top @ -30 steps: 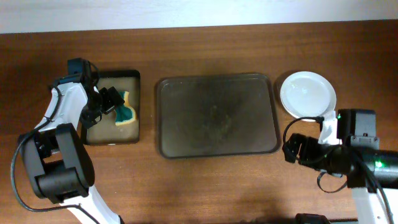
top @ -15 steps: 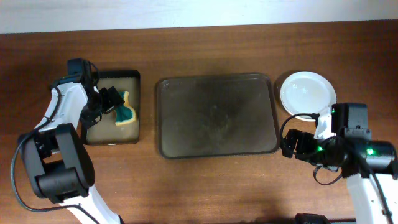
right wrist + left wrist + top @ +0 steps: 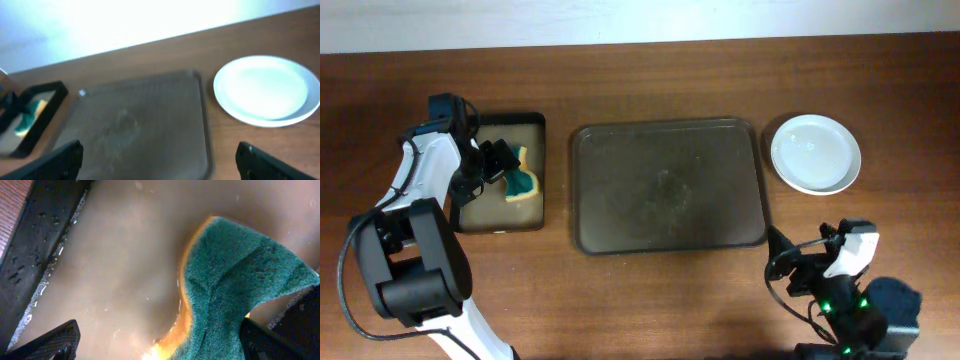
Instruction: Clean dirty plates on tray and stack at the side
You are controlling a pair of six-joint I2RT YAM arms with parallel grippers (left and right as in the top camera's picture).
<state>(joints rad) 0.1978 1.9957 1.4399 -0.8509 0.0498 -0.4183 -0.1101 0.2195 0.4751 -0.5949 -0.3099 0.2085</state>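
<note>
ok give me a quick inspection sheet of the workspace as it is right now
surface: brown wooden table, no spills seen
job's things: dark brown tray in the middle, nothing on it; white plate on the table to its right, looks clean; whether more lie under it cannot be told
clutter: small black tray at the left, wet inside, holding a green and yellow sponge
grippers: left gripper open over the sponge; right gripper open and empty, near the table's front edge
cables: thin black cable looped along the left arm
surroundings: pale wall behind the table
</note>
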